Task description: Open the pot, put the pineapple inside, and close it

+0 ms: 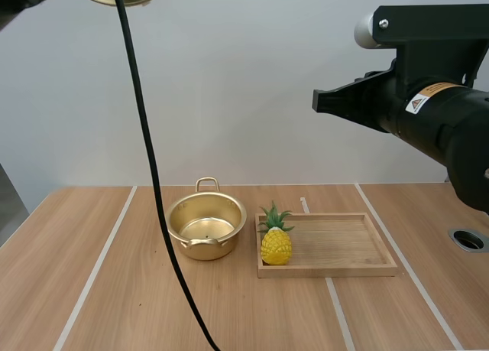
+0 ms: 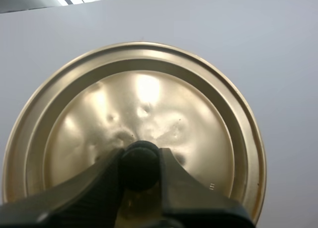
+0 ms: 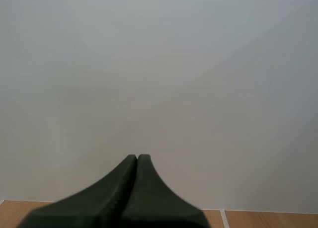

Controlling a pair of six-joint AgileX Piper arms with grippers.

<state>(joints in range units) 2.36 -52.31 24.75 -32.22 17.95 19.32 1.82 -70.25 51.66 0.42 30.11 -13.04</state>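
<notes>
The left pincer (image 2: 140,164) pinches the black knob (image 2: 140,157) of the lid (image 2: 149,96), high above the table (image 1: 84,290). The right pincer (image 3: 137,161) is pressed together on nothing and hangs well above the wooden tray (image 1: 359,269). The pineapple (image 1: 276,244) stands upright at the tray's end nearest the open pot (image 1: 206,227). It looks light, rigid and bumpy. Grip across the yellow body, below the leaves.
</notes>
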